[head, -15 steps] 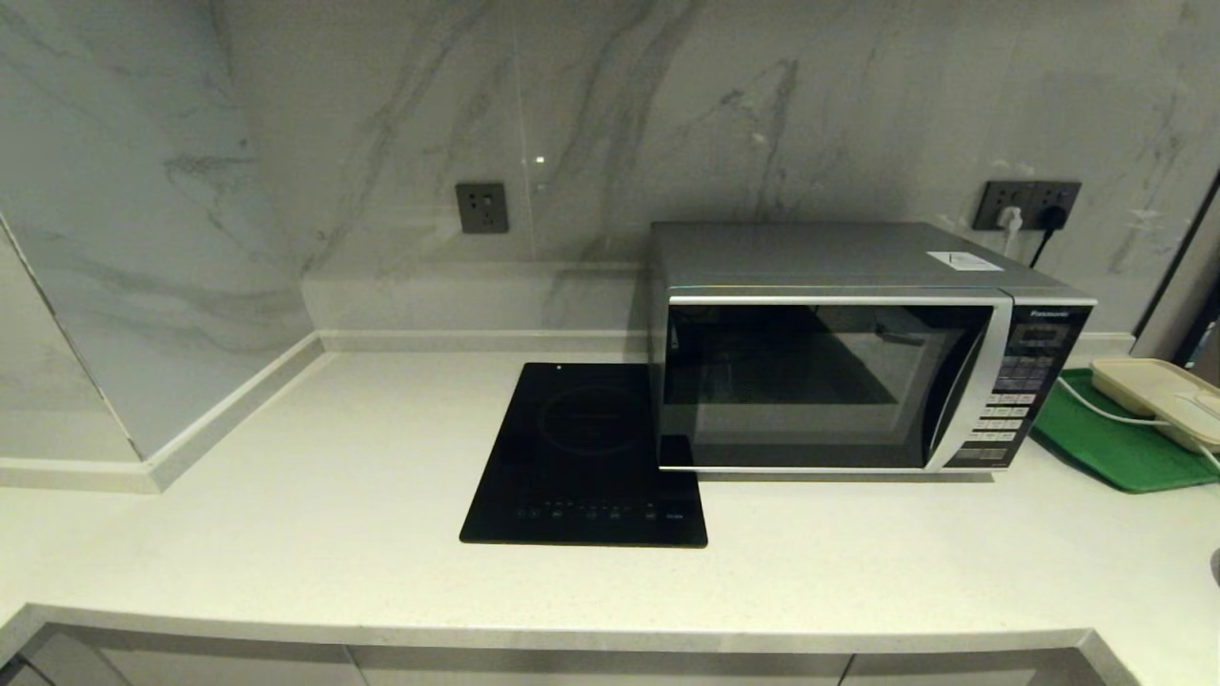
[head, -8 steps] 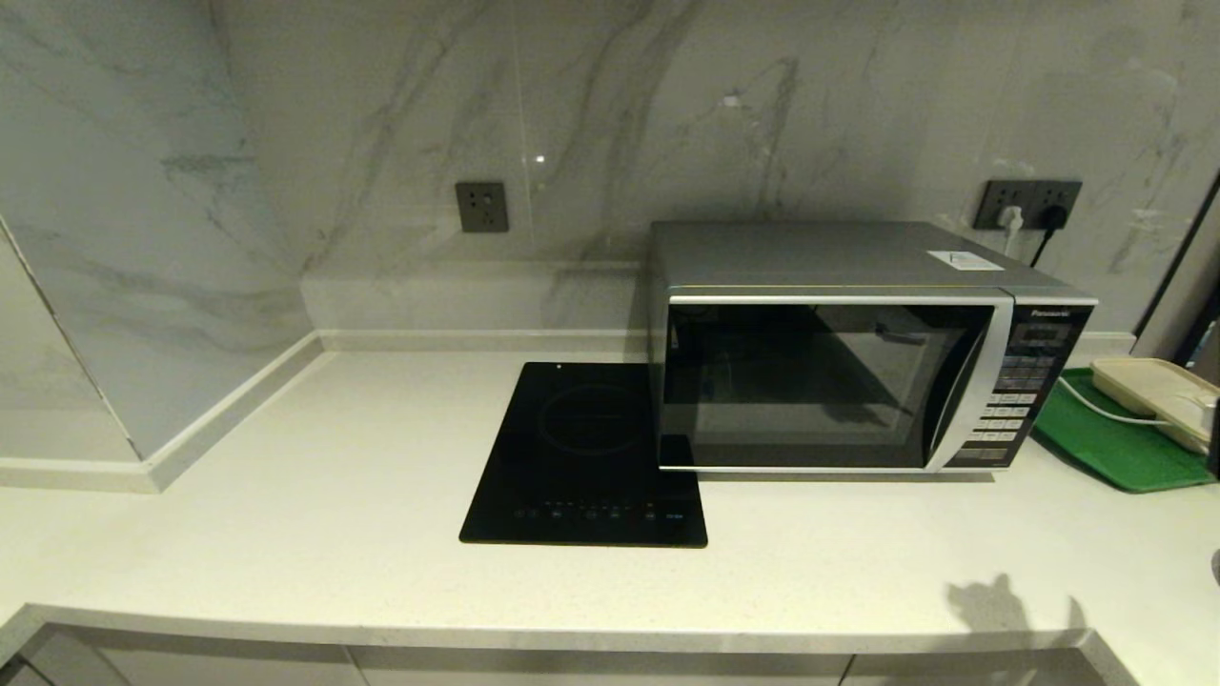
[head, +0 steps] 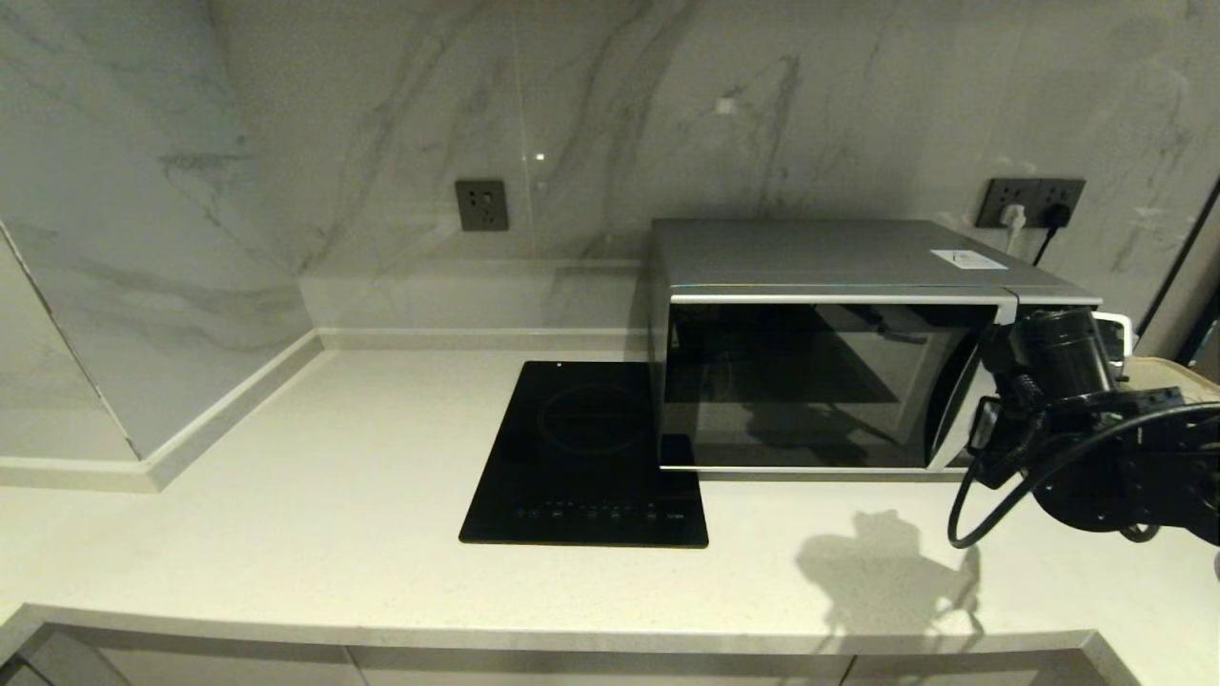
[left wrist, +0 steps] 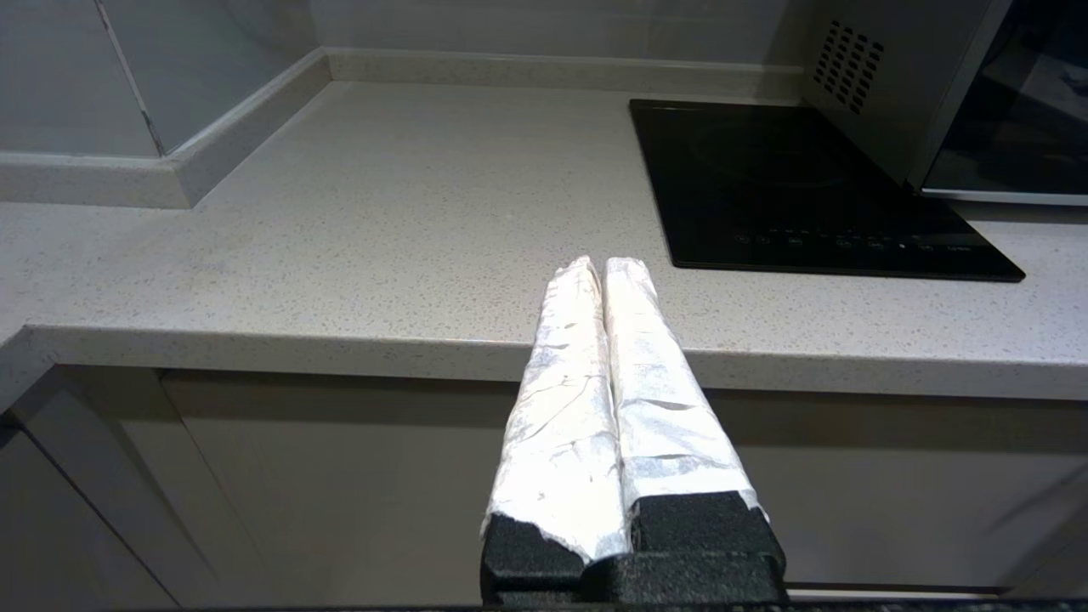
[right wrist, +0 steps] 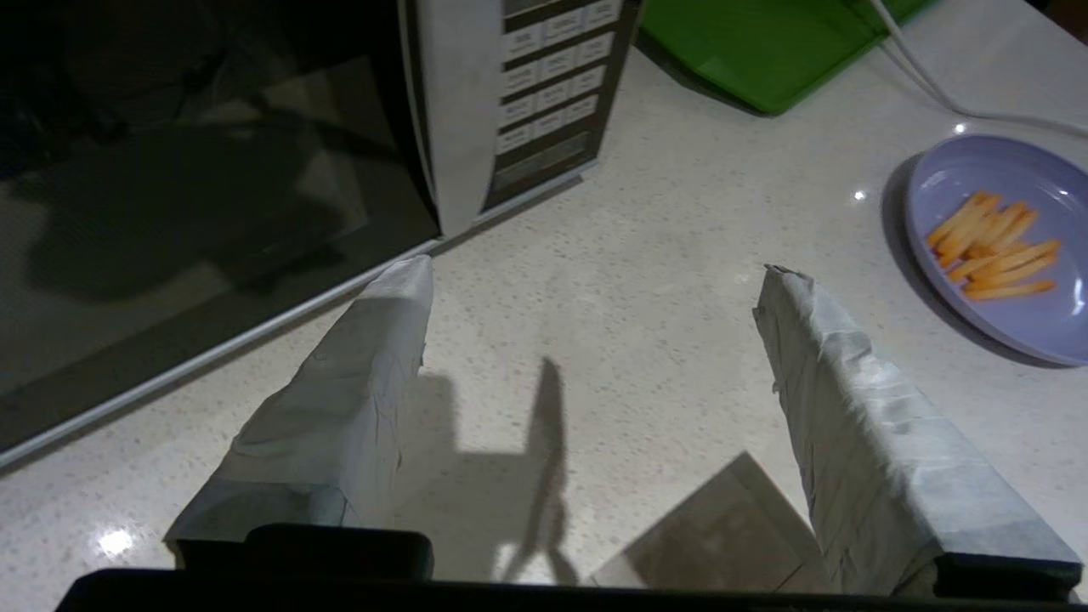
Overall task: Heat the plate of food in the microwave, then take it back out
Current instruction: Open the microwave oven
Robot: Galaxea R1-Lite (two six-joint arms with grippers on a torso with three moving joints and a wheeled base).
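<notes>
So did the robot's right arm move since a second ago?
Yes. The right gripper and its arm came in from the right edge, now in front of the microwave keypad, fingers open above the counter.

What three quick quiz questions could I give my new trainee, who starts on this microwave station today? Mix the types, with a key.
1. True or false: the microwave door is shut.
2. Which gripper is open, with nothing between its fingers?
A. left gripper
B. right gripper
3. Fill in: the plate of food sits on the ____, clear of the green tray.

Key:
1. True; the dark glass door sits flush with the front.
2. B; it hangs over the countertop before the keypad, while the left one stays shut off the counter's front edge.
3. Countertop.
</notes>
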